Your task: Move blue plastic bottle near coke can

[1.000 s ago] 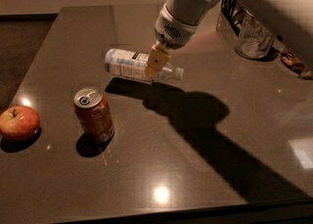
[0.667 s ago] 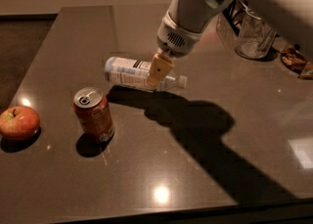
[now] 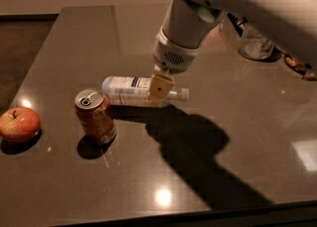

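Blue plastic bottle [image 3: 126, 88] is on its side just above the dark table [image 3: 74, 37], white cap pointing right and its base towards the left, just behind the coke can [image 3: 95, 116]. The two are very near each other, though whether they touch cannot be told from this angle. The gripper [image 3: 161, 92] comes down from the pale arm [image 3: 188, 28] above and is opening around the bottle towards its cap end. One tan finger pad [image 3: 158, 86] is at the bottle's near side, while the other finger is hidden behind it. The bottle seems to hang a little above the tabletop rather than rest on it (its shadow sits close under it, and the gap itself is hard to make out).

The coke can stands upright, silver top and pull tab facing up. A red-yellow apple [image 3: 19, 124] sits well to the can's left, near the table's edge. A clear glass jar [image 3: 255, 42] stands at the far right, partly behind the arm; its contents cannot be made out. The arm throws a broad shadow [image 3: 193, 146] across the table in front of the bottle.
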